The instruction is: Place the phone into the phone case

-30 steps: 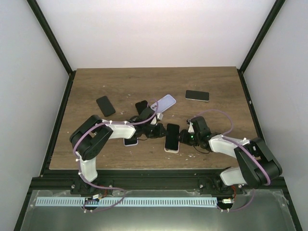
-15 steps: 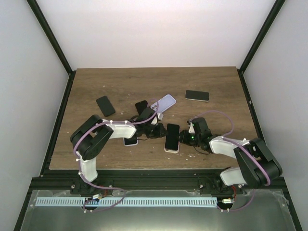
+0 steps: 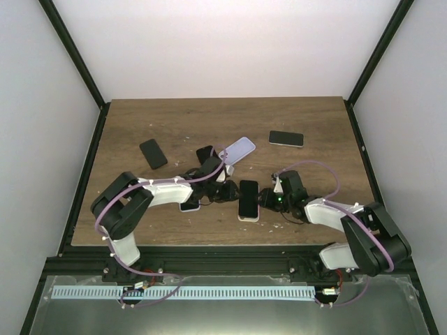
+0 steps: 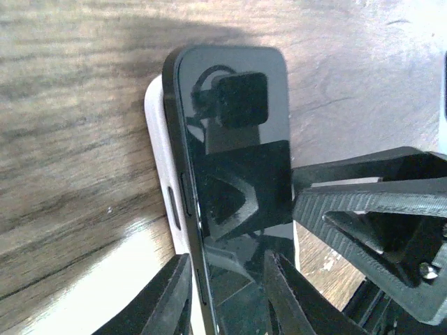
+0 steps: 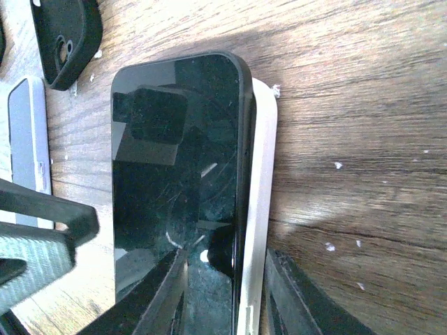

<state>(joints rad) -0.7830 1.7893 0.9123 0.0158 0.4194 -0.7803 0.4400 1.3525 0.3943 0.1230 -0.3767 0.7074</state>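
Lying screen-up on the white case and slightly offset from it, the phone was framed between the parted fingers of the left gripper, met from the opposite side by the right gripper, jaws likewise parted around phone and case, clamped or released could not be told, wooden table beneath.

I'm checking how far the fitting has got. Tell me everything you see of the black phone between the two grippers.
The phone is a slim black slab with rounded corners, glossy screen up, faintly scratched and dark. Side buttons show on one long edge. It lies near the table's front middle on a white case, whose rim juts out along that edge, so it looks not fully seated. The left gripper and right gripper flank it; whether either grips it is unclear.
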